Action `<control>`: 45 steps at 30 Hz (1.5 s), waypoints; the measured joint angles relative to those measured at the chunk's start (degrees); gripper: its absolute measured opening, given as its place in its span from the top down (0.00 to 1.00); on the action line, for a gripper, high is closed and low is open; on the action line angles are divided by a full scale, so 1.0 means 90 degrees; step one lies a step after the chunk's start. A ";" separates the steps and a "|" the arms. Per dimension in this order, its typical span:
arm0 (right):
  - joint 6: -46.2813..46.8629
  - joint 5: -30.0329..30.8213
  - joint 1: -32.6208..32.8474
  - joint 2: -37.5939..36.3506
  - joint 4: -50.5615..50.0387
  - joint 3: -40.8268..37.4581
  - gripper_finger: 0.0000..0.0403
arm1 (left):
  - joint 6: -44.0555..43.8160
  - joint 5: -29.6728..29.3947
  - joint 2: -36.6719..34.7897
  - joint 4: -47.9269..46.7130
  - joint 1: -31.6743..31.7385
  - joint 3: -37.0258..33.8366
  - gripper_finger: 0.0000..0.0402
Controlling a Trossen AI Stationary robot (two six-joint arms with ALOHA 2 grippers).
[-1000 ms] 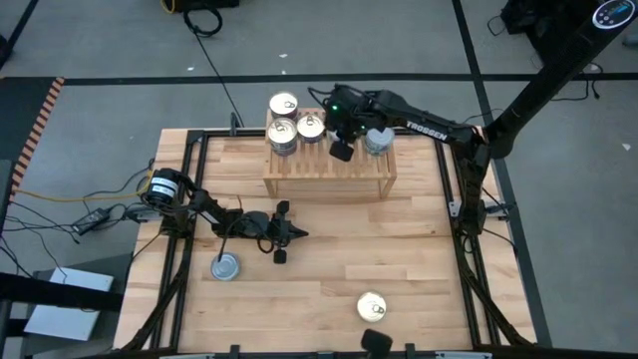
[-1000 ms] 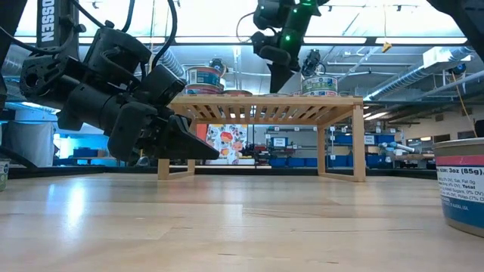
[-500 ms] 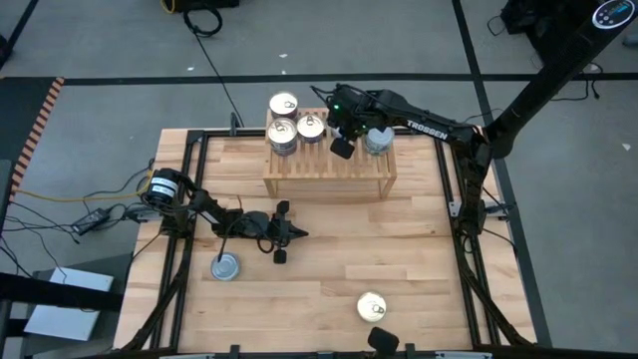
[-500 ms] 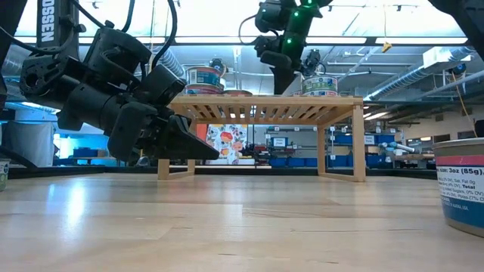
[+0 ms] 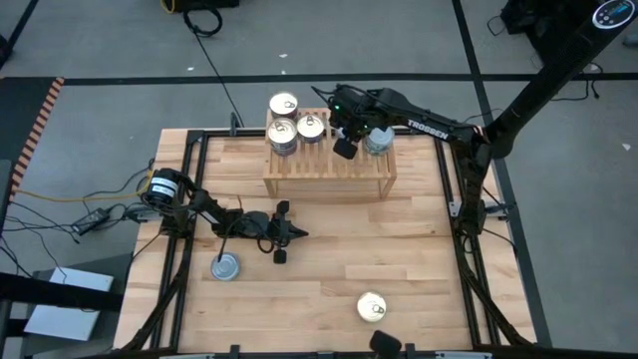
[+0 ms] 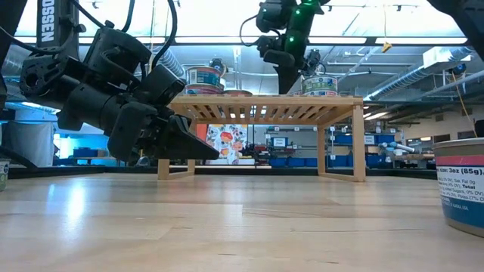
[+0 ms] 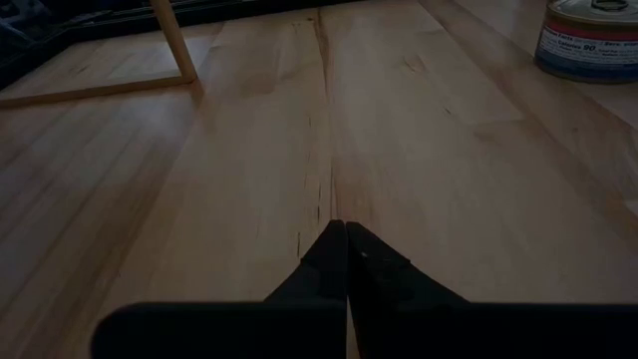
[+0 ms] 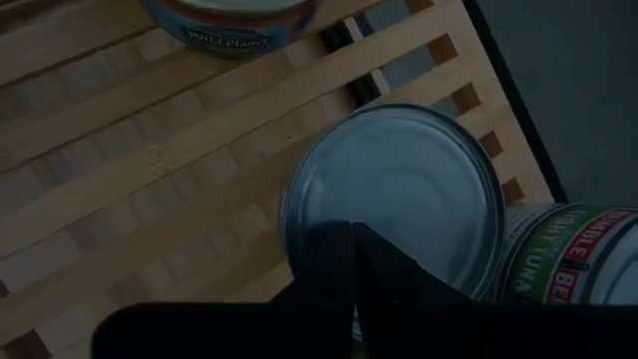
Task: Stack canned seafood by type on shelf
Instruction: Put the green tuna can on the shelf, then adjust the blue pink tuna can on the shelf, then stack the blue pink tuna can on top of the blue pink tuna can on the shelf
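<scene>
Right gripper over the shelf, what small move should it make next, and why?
Probably stay over the shelf and open to adjust the tin there. The right gripper is shut and empty beside the silver-topped tin, while a gold-topped tin and another silver-topped one sit on the table.

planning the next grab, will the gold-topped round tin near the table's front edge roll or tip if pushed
The gold-topped short round tin stands flat on its base, wider than tall, so it would probably slide on the smooth plank tabletop rather than roll or tip. Its metal body looks rigid and unlikely to dent.
</scene>
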 joint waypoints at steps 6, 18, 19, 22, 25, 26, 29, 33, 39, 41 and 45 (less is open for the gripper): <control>-0.0039 0.0065 0.0222 0.0004 0.0750 0.0375 0.95 | 0.0000 0.0000 0.0000 0.0000 0.0000 0.0000 1.00; -0.0274 -0.0317 0.0337 0.0443 0.1966 0.0302 0.98 | 0.0003 0.0000 0.0000 0.0000 0.0000 0.0000 1.00; -0.0274 -0.0317 0.0337 0.0484 0.1947 0.0298 0.97 | 0.0003 0.0000 0.0000 -0.0006 0.0000 0.0000 1.00; -0.0284 -0.0317 0.0327 0.0519 0.2000 0.0303 0.97 | 0.0008 0.0000 0.0000 -0.0007 0.0000 0.0000 1.00; -0.0294 -0.0314 0.0324 0.0531 0.2003 0.0303 0.98 | 0.0010 0.0000 0.0000 -0.0005 0.0000 0.0002 1.00; -0.0293 -0.0314 0.0324 0.0531 0.2001 0.0303 0.98 | 0.0010 0.0000 0.0000 -0.0005 0.0000 0.0002 1.00; -0.0277 -0.0314 0.0324 0.0514 0.1949 0.0303 0.98 | 0.0019 0.0000 0.0000 -0.0005 0.0000 0.0002 1.00; -0.0248 -0.0312 0.0324 0.0501 0.1798 0.0311 0.98 | 0.0021 0.0000 0.0000 -0.0005 0.0000 0.0002 1.00; -0.0279 -0.0308 0.0324 0.0456 0.1744 0.0313 0.98 | 0.0022 0.0000 0.0000 -0.0005 0.0000 0.0002 1.00; -0.0303 -0.0310 0.0325 0.0419 0.1786 0.0316 0.98 | 0.0022 0.0000 0.0000 -0.0005 0.0000 0.0002 1.00; -0.0333 -0.0302 0.0415 0.0346 0.1599 0.0542 0.96 | 0.0025 0.0000 0.0000 -0.0005 0.0000 0.0002 1.00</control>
